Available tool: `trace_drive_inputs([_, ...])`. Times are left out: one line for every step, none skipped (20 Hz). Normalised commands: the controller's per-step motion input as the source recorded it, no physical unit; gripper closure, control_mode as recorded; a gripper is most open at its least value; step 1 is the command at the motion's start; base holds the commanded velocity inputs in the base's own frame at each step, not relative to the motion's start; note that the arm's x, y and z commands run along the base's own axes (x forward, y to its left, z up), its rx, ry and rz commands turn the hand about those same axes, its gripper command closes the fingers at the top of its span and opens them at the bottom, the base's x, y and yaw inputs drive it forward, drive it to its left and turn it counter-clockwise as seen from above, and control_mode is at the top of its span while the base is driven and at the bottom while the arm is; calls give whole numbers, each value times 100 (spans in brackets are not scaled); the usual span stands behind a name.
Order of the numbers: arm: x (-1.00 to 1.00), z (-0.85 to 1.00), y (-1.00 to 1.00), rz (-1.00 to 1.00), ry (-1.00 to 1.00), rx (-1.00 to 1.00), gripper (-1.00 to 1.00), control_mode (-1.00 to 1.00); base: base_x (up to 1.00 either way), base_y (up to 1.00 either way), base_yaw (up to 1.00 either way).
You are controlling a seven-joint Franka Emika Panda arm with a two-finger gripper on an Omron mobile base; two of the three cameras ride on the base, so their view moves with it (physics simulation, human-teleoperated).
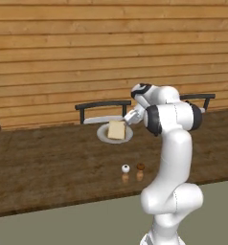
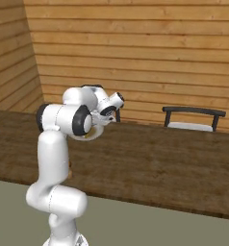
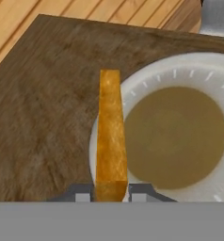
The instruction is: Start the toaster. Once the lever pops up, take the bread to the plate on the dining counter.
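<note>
My gripper (image 3: 111,193) is shut on the bread (image 3: 110,132), a golden-crusted slice that I see edge-on in the hand view, over the left rim of the plate (image 3: 180,70). The left base view has the bread (image 1: 117,129) standing upright over the round pale plate (image 1: 102,135), with my gripper (image 1: 129,119) at its right side. That plate rests on the dark wood dining counter (image 1: 53,162), near its far edge. The toaster is out of view.
Two small shakers, one white (image 1: 126,168) and one brown (image 1: 140,167), stand on the counter in front of the plate. Dark chairs (image 1: 104,107) (image 1: 197,99) sit behind the counter, against a wooden plank wall. Another chair (image 2: 193,115) stands at the far right.
</note>
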Motion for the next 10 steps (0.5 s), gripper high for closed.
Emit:
trace_drive_inputs([26, -4, 13, 0, 0, 0, 100, -100, 0, 0, 0])
trace_drive_inputs([21, -4, 11, 0, 0, 0, 100, -100, 0, 0, 0])
trace_drive_inputs([20, -9, 11, 0, 0, 0, 100, -100, 0, 0, 0])
trace_drive_inputs([9, -12, 13, 0, 0, 0, 100, -100, 0, 0, 0])
trace_drive_inputs([1, -18, 10, 0, 0, 0, 100, -100, 0, 0, 0])
trace_drive_inputs([0, -18, 8, 0, 0, 0, 100, -100, 0, 0, 0])
trace_drive_inputs([0, -20, 10, 0, 0, 0, 100, -100, 0, 0, 0])
trace_drive_inputs([0, -20, 11, 0, 0, 0, 100, -100, 0, 0, 0])
trace_drive_inputs([0, -24, 14, 0, 0, 0, 100, -100, 0, 0, 0])
trace_drive_inputs([0, -25, 16, 0, 0, 0, -100, -100, 0, 0, 0])
